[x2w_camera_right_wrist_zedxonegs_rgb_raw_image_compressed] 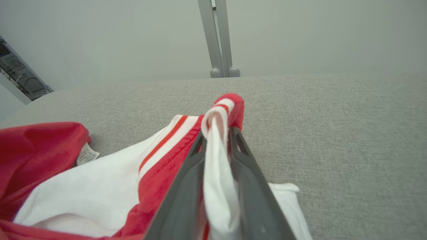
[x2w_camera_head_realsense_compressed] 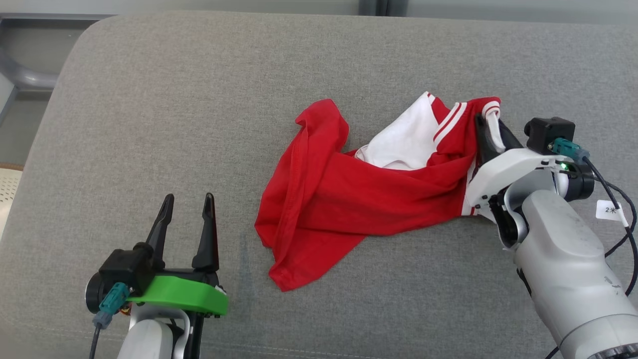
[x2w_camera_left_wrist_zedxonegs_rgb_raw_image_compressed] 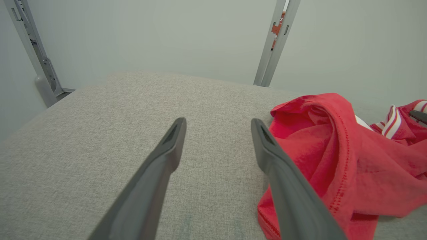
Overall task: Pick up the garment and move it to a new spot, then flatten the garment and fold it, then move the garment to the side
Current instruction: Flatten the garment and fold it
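Left end effector (x2w_camera_head_realsense_compressed: 189, 197) spread, right (x2w_camera_head_realsense_compressed: 489, 122) clamped

The garment (x2w_camera_head_realsense_compressed: 349, 194) is red cloth with a white inner face and white-and-red striped trim (x2w_camera_head_realsense_compressed: 451, 122), and it lies crumpled and partly inside out. Its right end is caught in the right claw (x2w_camera_head_realsense_compressed: 490, 123), whose two fingers pinch a narrow fold of white cloth, with the striped hem looping over their tips. From there the red body spreads leftward in loose folds. Its lower corner is nearest the left claw (x2w_camera_head_realsense_compressed: 189, 197) but apart from it. A small white label (x2w_camera_right_wrist_zedxonegs_rgb_raw_image_compressed: 87, 154) shows to the left of the pinching claw.
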`<state>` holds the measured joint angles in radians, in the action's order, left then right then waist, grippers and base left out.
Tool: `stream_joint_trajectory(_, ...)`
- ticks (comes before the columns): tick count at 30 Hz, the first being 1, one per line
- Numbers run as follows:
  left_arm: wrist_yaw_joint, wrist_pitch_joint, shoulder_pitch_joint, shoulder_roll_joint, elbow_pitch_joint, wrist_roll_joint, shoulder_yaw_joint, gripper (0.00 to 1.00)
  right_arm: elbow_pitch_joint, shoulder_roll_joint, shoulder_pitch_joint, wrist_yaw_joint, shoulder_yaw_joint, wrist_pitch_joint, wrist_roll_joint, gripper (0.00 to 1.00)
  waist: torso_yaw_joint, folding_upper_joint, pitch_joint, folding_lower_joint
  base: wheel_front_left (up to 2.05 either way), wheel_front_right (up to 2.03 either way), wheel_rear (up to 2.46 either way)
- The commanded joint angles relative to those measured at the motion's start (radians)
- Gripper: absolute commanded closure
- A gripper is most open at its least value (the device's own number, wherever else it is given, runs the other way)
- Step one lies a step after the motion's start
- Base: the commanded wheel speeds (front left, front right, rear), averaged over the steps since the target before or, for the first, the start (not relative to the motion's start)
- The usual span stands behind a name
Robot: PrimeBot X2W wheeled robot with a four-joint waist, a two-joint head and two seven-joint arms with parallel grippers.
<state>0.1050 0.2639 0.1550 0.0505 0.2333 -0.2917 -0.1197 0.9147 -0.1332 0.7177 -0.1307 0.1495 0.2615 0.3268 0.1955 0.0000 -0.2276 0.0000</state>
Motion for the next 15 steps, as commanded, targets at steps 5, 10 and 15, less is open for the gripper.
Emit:
stream_joint_trajectory(5, -0.01, 0.0, 0.013, 0.001, 0.006, -0.005, 0.004, 0.0, -0.043, -0.023, 0.0, 0.0, -0.015, 0.004, -0.006, 0.0, -0.006, 0.0, 0.001, 0.0, 0.0, 0.0, 0.0)
stream_joint_trajectory(10, -0.011, 0.0, -0.003, 0.001, 0.003, 0.0, 0.007, 0.0, -0.147, -0.07, -0.079, 0.0, -0.059, 0.004, 0.002, 0.0, -0.025, 0.0, 0.019, 0.0, 0.0, 0.0, 0.0)
stream_joint_trajectory(15, -0.011, 0.0, -0.009, 0.001, -0.005, 0.005, 0.006, 0.0, -0.205, -0.115, -0.155, 0.0, -0.109, 0.004, 0.016, 0.0, -0.035, 0.0, 0.026, 0.0, 0.0, 0.0, 0.0)
